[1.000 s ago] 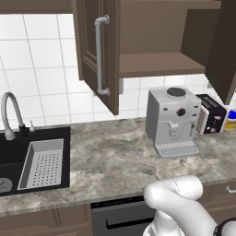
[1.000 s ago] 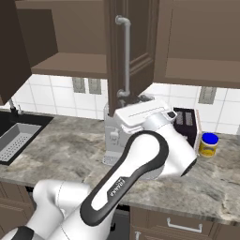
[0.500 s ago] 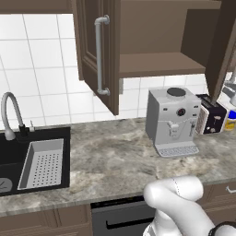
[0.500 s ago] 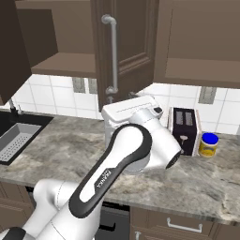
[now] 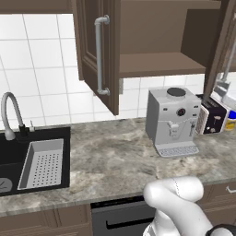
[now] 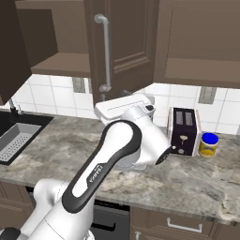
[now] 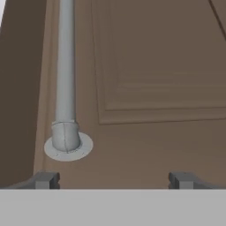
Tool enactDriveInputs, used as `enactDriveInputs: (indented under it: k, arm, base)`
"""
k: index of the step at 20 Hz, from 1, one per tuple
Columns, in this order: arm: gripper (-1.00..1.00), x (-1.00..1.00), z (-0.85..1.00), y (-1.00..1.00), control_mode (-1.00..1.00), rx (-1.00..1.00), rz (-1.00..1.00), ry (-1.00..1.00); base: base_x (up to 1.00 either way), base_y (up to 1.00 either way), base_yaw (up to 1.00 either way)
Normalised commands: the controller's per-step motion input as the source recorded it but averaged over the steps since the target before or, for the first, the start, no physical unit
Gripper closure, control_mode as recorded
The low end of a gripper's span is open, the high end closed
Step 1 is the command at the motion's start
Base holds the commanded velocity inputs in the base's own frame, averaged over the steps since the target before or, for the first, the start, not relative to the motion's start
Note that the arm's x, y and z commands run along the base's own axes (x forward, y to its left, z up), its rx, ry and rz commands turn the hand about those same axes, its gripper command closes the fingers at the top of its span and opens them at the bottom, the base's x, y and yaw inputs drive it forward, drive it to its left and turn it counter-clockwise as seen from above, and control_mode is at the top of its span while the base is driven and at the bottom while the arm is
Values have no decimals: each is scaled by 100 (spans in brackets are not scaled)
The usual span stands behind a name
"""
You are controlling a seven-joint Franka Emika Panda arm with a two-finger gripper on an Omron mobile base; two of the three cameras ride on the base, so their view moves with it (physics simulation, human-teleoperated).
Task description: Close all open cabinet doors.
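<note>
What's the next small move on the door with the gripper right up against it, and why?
Probably keep pushing the right cabinet door toward its frame. The open gripper sits spread on the panel beside the bar handle, and the door stands partly swung out from the shelf.

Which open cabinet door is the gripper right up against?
The right door: the hand view shows its panel and handle base just beyond the gripper.

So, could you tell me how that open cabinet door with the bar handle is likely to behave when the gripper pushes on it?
The cabinet door looks like a rigid wooden panel, so it should probably swing as one piece rather than flex. Its flat, smooth face may let the fingertips slide sideways. The bar handle stands beside the open gripper, so a drifting finger might catch on it.
</note>
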Motion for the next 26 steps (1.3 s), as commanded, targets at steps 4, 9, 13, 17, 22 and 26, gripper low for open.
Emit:
enactDriveInputs:
  k: [4, 9, 13, 17, 22, 26]
  arm:
    - [-100, 11, 0, 24, -100, 0, 0, 0]
    - [-100, 24, 0, 29, -100, 0, 0, 0]
    - [-100, 32, 0, 20, -100, 0, 0, 0]
    - [-100, 34, 0, 10, -100, 0, -1, 0]
    - [-100, 35, 0, 3, -100, 0, -1, 0]
    - [-100, 36, 0, 7, -100, 0, -7, 0]
  base:
    - [0, 0, 0]
    - [0, 0, 0]
    - [0, 0, 0]
    - [0, 0, 0]
    - [0, 0, 0]
    - [0, 0, 0]
